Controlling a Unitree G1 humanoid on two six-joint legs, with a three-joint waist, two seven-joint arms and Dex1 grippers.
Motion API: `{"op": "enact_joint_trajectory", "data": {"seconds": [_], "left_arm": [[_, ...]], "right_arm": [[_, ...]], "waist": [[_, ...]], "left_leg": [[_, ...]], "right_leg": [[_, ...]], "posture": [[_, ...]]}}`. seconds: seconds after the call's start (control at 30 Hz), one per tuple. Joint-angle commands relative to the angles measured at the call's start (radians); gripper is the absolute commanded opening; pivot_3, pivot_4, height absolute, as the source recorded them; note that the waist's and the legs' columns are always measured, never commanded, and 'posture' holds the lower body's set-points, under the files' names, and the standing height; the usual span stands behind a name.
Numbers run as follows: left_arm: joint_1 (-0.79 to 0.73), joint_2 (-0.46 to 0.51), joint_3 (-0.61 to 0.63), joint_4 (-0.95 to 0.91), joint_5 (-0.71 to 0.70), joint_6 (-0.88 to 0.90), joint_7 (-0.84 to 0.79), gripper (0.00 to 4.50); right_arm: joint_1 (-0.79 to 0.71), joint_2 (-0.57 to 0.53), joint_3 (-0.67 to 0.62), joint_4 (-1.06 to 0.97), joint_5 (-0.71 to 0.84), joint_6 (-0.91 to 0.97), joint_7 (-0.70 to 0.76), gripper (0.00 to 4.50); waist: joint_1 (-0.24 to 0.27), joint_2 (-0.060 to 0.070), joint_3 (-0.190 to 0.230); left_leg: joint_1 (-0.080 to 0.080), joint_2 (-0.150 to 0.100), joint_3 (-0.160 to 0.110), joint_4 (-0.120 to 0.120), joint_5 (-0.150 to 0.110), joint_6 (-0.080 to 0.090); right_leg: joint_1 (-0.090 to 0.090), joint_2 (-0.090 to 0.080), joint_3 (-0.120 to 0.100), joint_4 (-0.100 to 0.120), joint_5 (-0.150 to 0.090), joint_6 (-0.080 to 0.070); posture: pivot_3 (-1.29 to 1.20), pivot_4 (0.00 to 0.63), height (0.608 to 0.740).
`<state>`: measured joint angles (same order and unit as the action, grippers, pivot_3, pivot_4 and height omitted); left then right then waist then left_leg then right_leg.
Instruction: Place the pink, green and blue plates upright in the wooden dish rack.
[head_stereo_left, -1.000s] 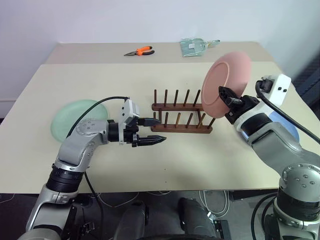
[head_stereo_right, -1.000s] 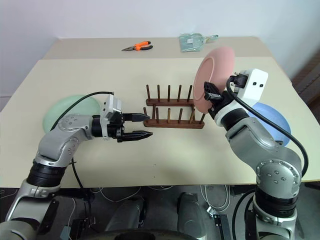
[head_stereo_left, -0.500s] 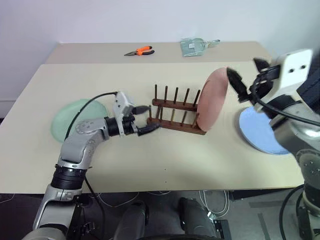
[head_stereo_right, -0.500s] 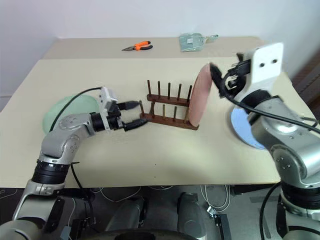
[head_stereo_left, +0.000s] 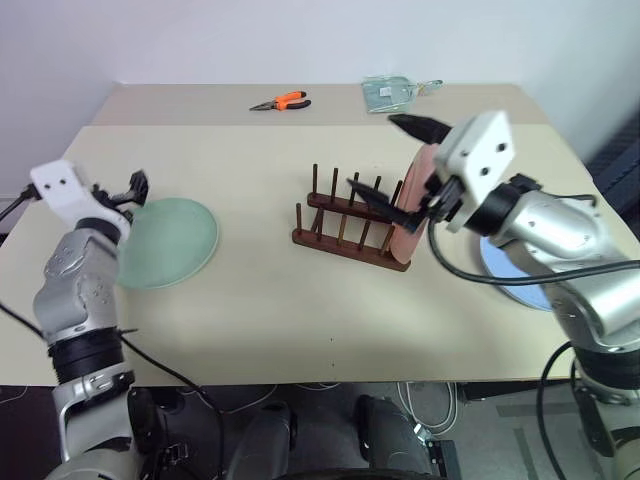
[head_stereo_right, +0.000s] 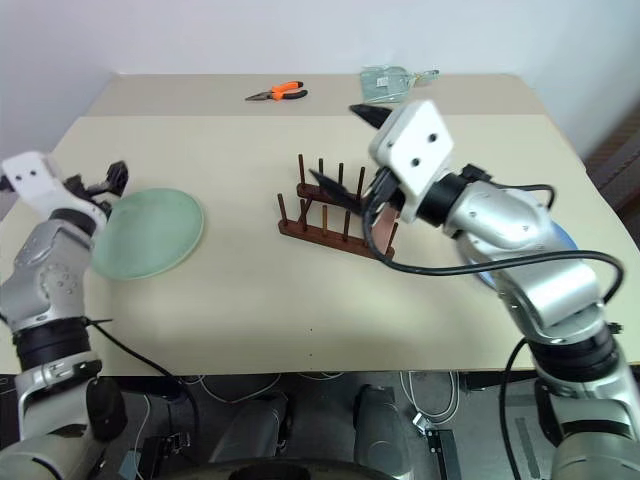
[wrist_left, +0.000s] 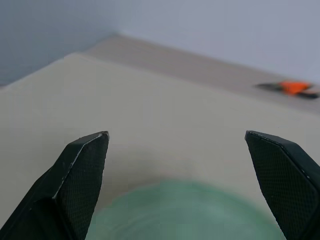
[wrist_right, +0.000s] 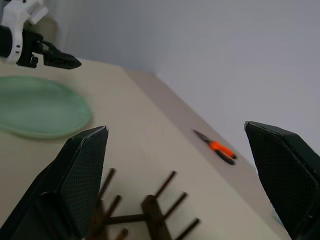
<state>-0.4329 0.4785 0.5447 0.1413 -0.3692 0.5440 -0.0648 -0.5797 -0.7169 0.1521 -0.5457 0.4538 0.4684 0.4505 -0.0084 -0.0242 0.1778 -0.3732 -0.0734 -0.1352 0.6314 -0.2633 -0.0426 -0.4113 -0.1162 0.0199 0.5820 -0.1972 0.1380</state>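
The pink plate (head_stereo_left: 412, 232) stands upright at the right end of the wooden dish rack (head_stereo_left: 345, 232), free of any grip. My right gripper (head_stereo_left: 368, 150) hovers open just above and left of that plate, over the rack's pegs (wrist_right: 145, 210). The green plate (head_stereo_left: 165, 240) lies flat on the left of the table. My left gripper (head_stereo_left: 128, 190) is open at the green plate's far left edge (wrist_left: 185, 210), holding nothing. The blue plate (head_stereo_left: 515, 285) lies flat at the right, mostly hidden behind my right arm.
Orange-handled pliers (head_stereo_left: 280, 101) and a clear plastic packet (head_stereo_left: 395, 92) lie on the far table behind. The beige table (head_stereo_left: 300, 320) has bare room in front of the rack and between the rack and the green plate.
My right gripper let go of the pink plate in the rack, opened and swung left over the pegs. My left arm swung left, away from the rack, to the green plate.
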Motion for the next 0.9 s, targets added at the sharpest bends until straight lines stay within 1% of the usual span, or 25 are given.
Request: {"op": "enact_joint_trajectory", "data": {"seconds": [0.03, 0.17, 0.37, 0.47, 0.57, 0.7, 0.73, 0.83, 0.9], "left_arm": [[0.022, -0.014, 0.102, -0.039, -0.035, 0.096, 0.114, 4.5], [0.037, -0.087, 0.199, -0.087, -0.167, 0.262, 0.172, 4.5], [0.028, -0.169, 0.252, -0.09, -0.298, 0.4, 0.203, 4.5], [0.005, -0.197, 0.279, -0.071, -0.317, 0.39, 0.247, 3.69], [-0.014, -0.206, 0.265, -0.08, -0.326, 0.369, 0.239, 2.31], [-0.042, -0.212, 0.198, -0.132, -0.342, 0.308, 0.154, 0.31], [-0.048, -0.21, 0.168, -0.157, -0.342, 0.285, 0.12, 0.02], [-0.074, -0.194, 0.079, -0.219, -0.321, 0.207, 0.039, 0.02], [-0.106, -0.183, 0.027, -0.249, -0.305, 0.173, 0.014, 0.02]], "right_arm": [[0.007, 0.039, 0.027, 0.006, -0.065, -0.056, 0.036, 4.46], [0.036, 0.08, 0.047, 0.008, -0.105, -0.071, 0.066, 4.46], [0.066, 0.119, 0.052, -0.001, -0.152, -0.066, 0.087, 4.46], [0.076, 0.122, 0.049, -0.004, -0.178, -0.067, 0.092, 4.5], [0.079, 0.122, 0.046, -0.004, -0.199, -0.069, 0.099, 4.5], [0.071, 0.117, 0.049, 0.006, -0.239, -0.082, 0.114, 4.5], [0.067, 0.116, 0.051, 0.01, -0.252, -0.085, 0.118, 4.5], [0.047, 0.111, 0.068, 0.03, -0.3, -0.112, 0.134, 4.5], [0.02, 0.115, 0.086, 0.053, -0.341, -0.141, 0.145, 4.5]], "waist": [[0.0, -0.001, 0.0], [0.001, -0.001, -0.001], [0.001, -0.001, -0.001], [0.004, 0.0, -0.002], [0.014, 0.0, -0.002], [0.024, -0.002, -0.001], [0.022, -0.003, -0.001], [0.02, -0.004, -0.001], [0.019, -0.004, -0.001]], "left_leg": [[0.0, 0.0, 0.0, 0.0, 0.0, 0.0], [0.0, 0.0, -0.001, 0.0, 0.0, 0.0], [0.001, 0.0, -0.002, 0.0, 0.0, -0.001], [0.001, 0.0, -0.002, 0.0, 0.0, -0.001], [0.001, -0.001, -0.001, 0.0, 0.001, -0.001], [0.0, -0.001, -0.002, 0.001, 0.001, -0.001], [0.0, -0.001, -0.002, 0.001, 0.001, -0.002], [0.0, -0.001, -0.001, 0.001, 0.001, -0.002], [0.0, 0.0, -0.001, 0.0, 0.001, -0.002]], "right_leg": [[0.0, 0.0, 0.0, 0.0, 0.0, 0.0], [0.0, 0.0, -0.001, 0.0, 0.0, 0.0], [0.001, 0.0, -0.001, 0.002, 0.0, 0.0], [0.001, 0.0, -0.001, 0.002, 0.0, 0.0], [0.001, 0.0, -0.001, 0.002, 0.0, 0.0], [0.001, 0.0, -0.002, 0.002, 0.0, 0.0], [0.001, 0.0, -0.002, 0.001, 0.0, 0.0], [0.001, 0.0, -0.002, 0.001, 0.0, -0.001], [0.0, 0.0, -0.002, 0.001, 0.0, -0.001]], "posture": [[0.0, 0.15, 0.74], [0.0, 0.15, 0.74], [0.0, 0.15, 0.74], [0.0, 0.15, 0.74], [0.0, 0.15, 0.74], [0.0, 0.15, 0.74], [0.0, 0.15, 0.74], [0.0, 0.15, 0.74], [0.0, 0.15, 0.74]]}}
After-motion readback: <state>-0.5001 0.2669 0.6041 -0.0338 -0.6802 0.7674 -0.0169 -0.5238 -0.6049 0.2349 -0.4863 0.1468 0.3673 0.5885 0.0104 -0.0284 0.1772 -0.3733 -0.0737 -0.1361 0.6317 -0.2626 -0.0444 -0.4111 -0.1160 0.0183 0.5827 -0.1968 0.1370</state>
